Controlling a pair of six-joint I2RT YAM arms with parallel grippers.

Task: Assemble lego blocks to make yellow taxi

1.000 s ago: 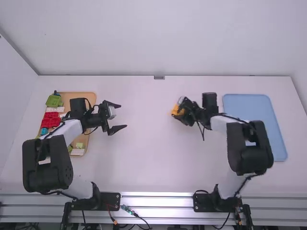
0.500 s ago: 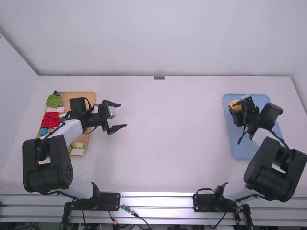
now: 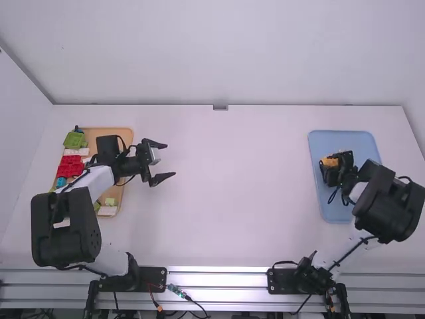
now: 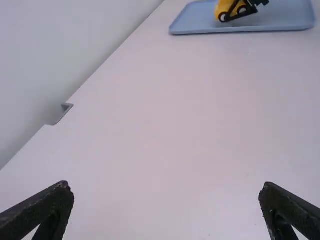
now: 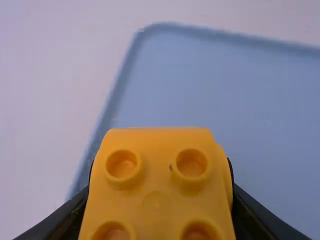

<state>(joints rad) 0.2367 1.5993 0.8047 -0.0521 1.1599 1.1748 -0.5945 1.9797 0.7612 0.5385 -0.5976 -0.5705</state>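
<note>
Right claw (image 3: pixel 335 165) pinching yellow taxi (image 3: pixel 328 161), one finger at each side; dark wheels (image 4: pixel 242 9) visible on taxi. Blue tray (image 3: pixel 339 209) beneath right claw and taxi; contact between taxi and tray can't be told. Left claw (image 3: pixel 170 161) spread wide over surface (image 3: pixel 232 219), well apart from right claw. Behind left claw, wooden tray (image 3: pixel 124 192) with red blocks (image 3: pixel 70 166), green block (image 3: pixel 75 140).

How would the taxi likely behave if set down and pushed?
It would probably roll, given the round wheels along its side. The taxi looks like hard plastic, so it should stay stiff between the right gripper's fingers. Its studs suggest joined blocks, so a hard knock might split it.
</note>
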